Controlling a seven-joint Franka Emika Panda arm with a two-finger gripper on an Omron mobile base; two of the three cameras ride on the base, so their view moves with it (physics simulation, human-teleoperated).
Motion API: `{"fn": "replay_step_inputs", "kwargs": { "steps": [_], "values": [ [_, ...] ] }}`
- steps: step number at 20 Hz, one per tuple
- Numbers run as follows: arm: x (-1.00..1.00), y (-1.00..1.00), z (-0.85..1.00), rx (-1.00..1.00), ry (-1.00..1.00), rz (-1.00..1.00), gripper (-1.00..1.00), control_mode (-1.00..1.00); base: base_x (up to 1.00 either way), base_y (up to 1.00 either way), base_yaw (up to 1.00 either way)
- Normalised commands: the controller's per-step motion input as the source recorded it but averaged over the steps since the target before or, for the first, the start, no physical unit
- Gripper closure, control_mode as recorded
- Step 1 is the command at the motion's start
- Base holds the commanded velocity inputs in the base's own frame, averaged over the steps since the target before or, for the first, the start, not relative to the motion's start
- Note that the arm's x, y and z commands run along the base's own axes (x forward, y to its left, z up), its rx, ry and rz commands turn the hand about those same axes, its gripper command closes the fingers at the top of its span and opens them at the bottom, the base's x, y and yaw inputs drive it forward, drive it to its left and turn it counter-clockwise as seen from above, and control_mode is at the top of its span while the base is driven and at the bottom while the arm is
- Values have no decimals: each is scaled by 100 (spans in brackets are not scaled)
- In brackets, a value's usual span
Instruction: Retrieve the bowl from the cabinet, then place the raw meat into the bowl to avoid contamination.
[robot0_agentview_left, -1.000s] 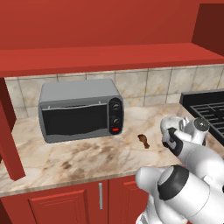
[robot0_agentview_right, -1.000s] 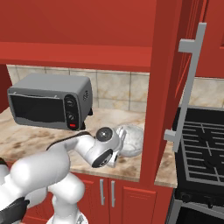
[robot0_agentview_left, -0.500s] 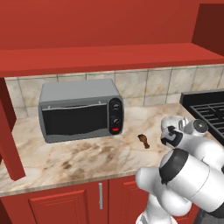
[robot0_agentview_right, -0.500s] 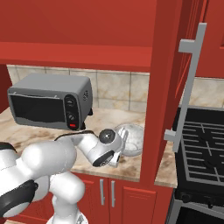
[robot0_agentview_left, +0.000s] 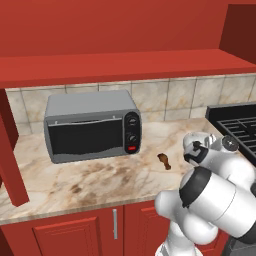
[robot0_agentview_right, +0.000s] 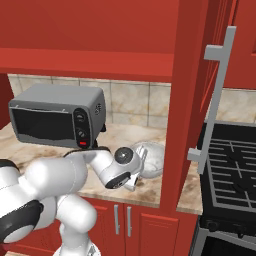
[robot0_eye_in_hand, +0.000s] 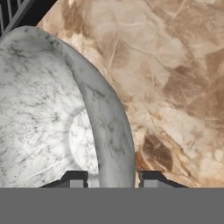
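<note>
I've got the gripper (robot0_eye_in_hand: 109, 178) closed on the bowl (robot0_eye_in_hand: 52, 109), one fingertip (robot0_eye_in_hand: 75, 178) inside the rim and the other outside, jaws narrowed to about the wall's thickness. From the right base cam the bowl (robot0_agentview_right: 150, 157) sits low over the marble counter (robot0_agentview_right: 150, 185) beside the open cabinet door (robot0_agentview_right: 187, 100); can't tell if it's touching. Raw meat (robot0_agentview_left: 164, 160) lies on the counter (robot0_agentview_left: 75, 180) betw. the toaster oven (robot0_agentview_left: 92, 131) and the arm's wrist, apart from the bowl.
</note>
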Motion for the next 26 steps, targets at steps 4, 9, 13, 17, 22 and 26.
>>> {"fn": "replay_step_inputs", "kwargs": {
  "steps": [4, 9, 13, 17, 22, 26],
  "values": [
    [0, 0, 0, 0, 0, 0, -100, -100, 0, 0, 0],
    [0, 0, 4, -1, 0, 0, -100, -100, 0, 0, 0],
    [-8, 0, 29, -1, -3, 0, -100, -100, 0, 0, 0],
    [-8, 1, 57, 0, -4, 0, -100, -100, 0, 0, 0],
    [0, 6, 62, 1, -1, 0, -100, -100, 0, 0, 0],
    [-3, 15, 79, 6, 0, -2, -100, -100, 0, 0, 0]
  ]
}}
